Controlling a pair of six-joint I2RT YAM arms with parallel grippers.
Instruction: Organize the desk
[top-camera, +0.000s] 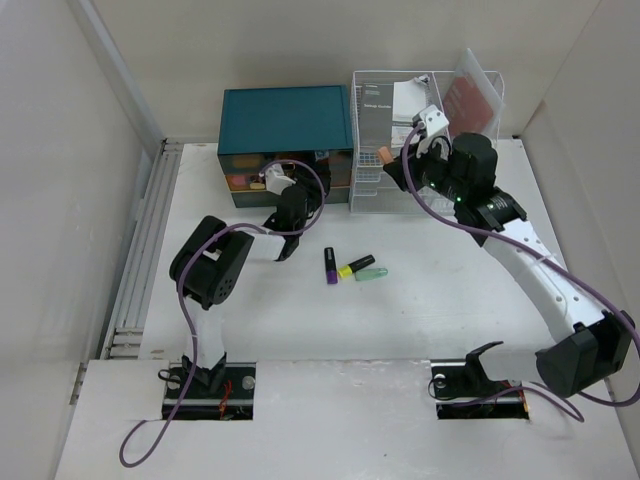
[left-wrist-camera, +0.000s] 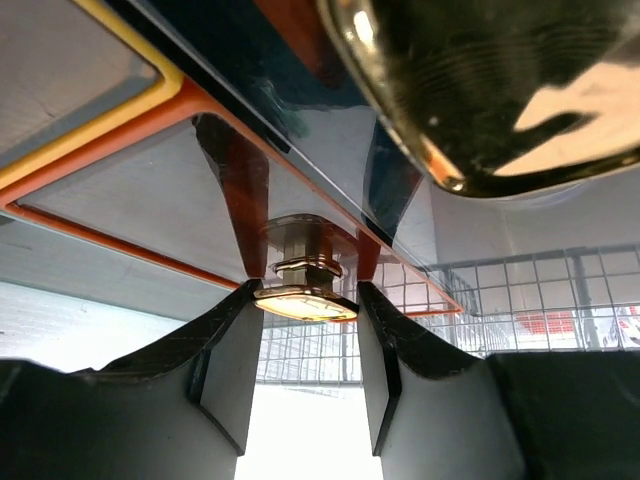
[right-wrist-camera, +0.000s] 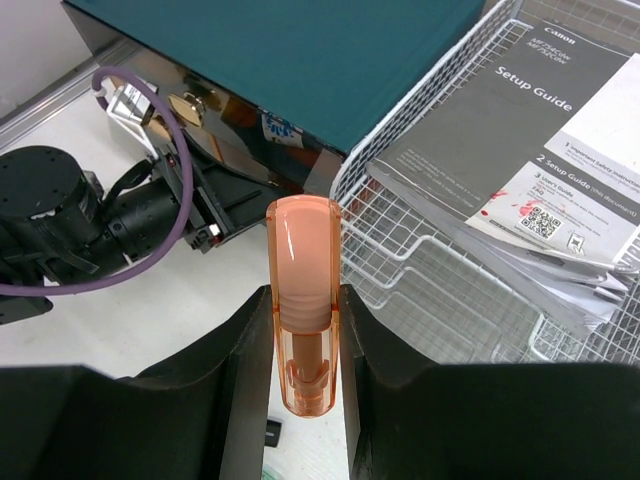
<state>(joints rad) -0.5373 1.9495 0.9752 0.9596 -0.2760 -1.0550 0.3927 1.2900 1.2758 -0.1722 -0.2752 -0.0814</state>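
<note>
Teal drawer box (top-camera: 285, 118): our left fingers (left-wrist-camera: 232, 360) clamp its brass knob (left-wrist-camera: 305, 290); our right fingers (right-wrist-camera: 255, 370) pinch an orange marker (right-wrist-camera: 303, 300) beside it, above the desk (top-camera: 430, 300).

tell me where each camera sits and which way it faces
top external: above and behind the arms, looking down on the desk; both arms show
left wrist: on the left arm, close on the drawer front, where the left gripper is shut on a brass knob; only fingers show
right wrist: on the right arm, looking down past the orange highlighter in the right gripper at the teal drawer box and wire rack; fingers and left arm show
shared: top and right wrist both show box, rack, left arm
</note>
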